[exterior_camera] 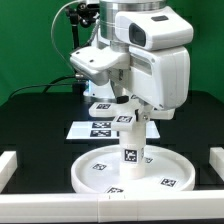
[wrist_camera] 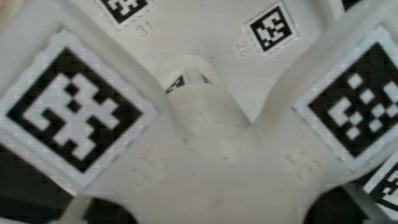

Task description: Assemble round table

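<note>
We find the round disc (exterior_camera: pixel 128 171) lying rim-up on the dark bench (exterior_camera: pixel 30 120), near the front, with the tagged cylinder leg (exterior_camera: pixel 130 140) standing upright at its centre and the arm directly above it. At the top of the leg sits a white tagged piece, which we take to be the cross-shaped base piece (wrist_camera: pixel 199 120); the wrist view shows its arms spreading out under the camera. The gripper (exterior_camera: pixel 127 108) is down at that piece, but whether the fingers have closed on it or merely bracket it we cannot tell (neither view shows the fingertips plainly). For the step in hand, which we judge to be seating or turning the base onto the leg, we advise keeping the wrist square over the leg's axis, pressing straight down, and avoiding side load that could tip the leg or slide the disc. The bench is black and matt, bounded by white rails at the front and both sides; the marker board (exterior_camera: pixel 98 128) lies behind the disc; a green backdrop closes the room
</note>
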You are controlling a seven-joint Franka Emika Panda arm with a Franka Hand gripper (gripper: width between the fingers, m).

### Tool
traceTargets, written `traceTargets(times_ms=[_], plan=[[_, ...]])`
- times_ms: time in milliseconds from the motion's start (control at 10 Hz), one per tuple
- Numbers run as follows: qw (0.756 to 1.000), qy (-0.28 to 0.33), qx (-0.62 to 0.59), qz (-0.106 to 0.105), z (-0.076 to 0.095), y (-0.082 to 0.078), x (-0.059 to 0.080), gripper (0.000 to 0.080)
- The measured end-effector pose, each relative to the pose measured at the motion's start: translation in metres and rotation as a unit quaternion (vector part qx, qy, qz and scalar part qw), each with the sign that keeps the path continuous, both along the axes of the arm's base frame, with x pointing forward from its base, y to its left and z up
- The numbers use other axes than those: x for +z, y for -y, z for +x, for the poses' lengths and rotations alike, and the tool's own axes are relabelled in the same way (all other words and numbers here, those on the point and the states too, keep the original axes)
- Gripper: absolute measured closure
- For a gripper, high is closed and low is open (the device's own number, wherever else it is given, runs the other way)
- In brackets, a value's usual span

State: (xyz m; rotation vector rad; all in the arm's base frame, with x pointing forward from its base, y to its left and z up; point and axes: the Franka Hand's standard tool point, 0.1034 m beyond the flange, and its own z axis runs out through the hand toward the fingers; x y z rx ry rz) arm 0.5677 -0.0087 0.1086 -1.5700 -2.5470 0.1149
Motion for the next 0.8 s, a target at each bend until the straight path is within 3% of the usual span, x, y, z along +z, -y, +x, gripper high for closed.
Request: traceTargets(times_ms=[500,800], plan=[[1.0,-0.001,-0.02,-0.003,-0.0002,-0.0003,0.0,0.0354],[0.979,-0.008,-0.205,-0.002,-0.0068,0.0086,-0.0002,0.0354]])
